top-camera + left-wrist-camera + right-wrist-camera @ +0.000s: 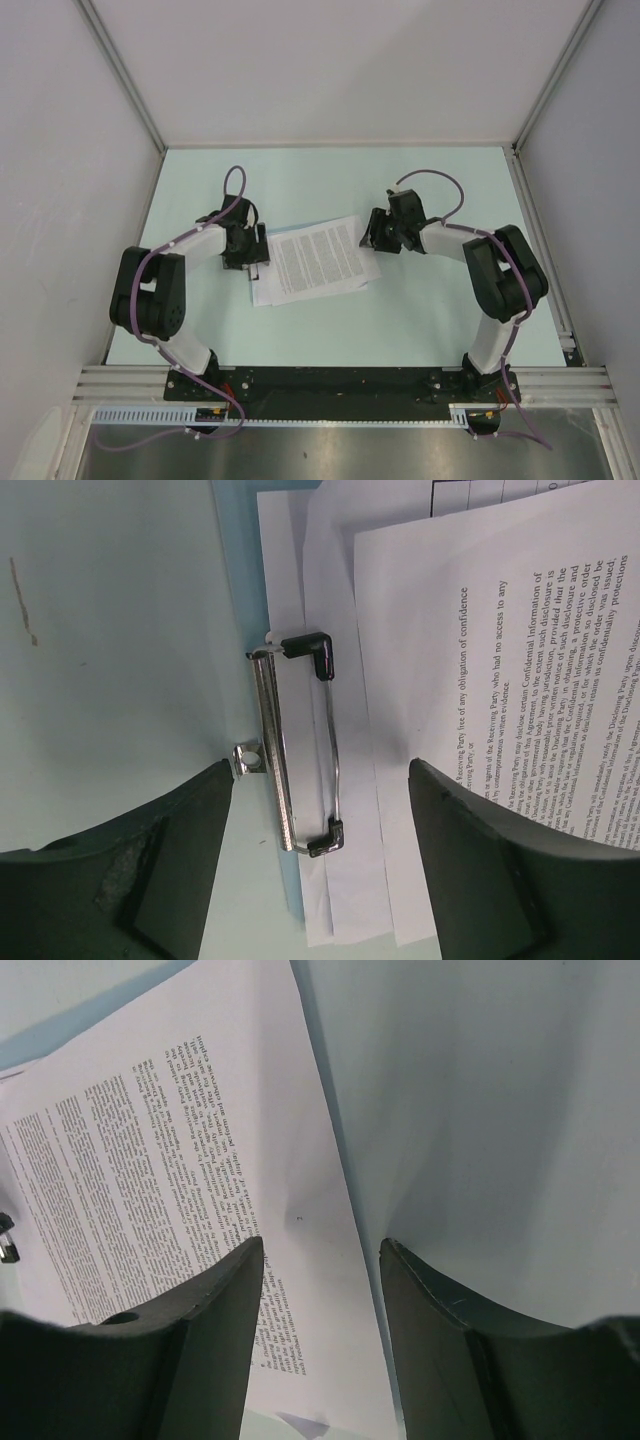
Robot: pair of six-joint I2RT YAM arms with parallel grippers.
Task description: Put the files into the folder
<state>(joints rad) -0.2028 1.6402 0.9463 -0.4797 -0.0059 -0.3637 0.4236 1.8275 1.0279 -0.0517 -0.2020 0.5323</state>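
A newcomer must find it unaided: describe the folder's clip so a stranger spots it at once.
On the pale table, find the stack of printed sheets at its middle. At the stack's end below the left gripper sits the clip: the only shiny silver bar, with black-tipped wire.

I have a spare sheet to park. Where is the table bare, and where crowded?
Bare: the far table strip between back wall and arms, and the near strip between files and arm bases. Crowded: the middle, where left tool and right tool flank the files.

table: pale green | walls: grey | rail: aluminium
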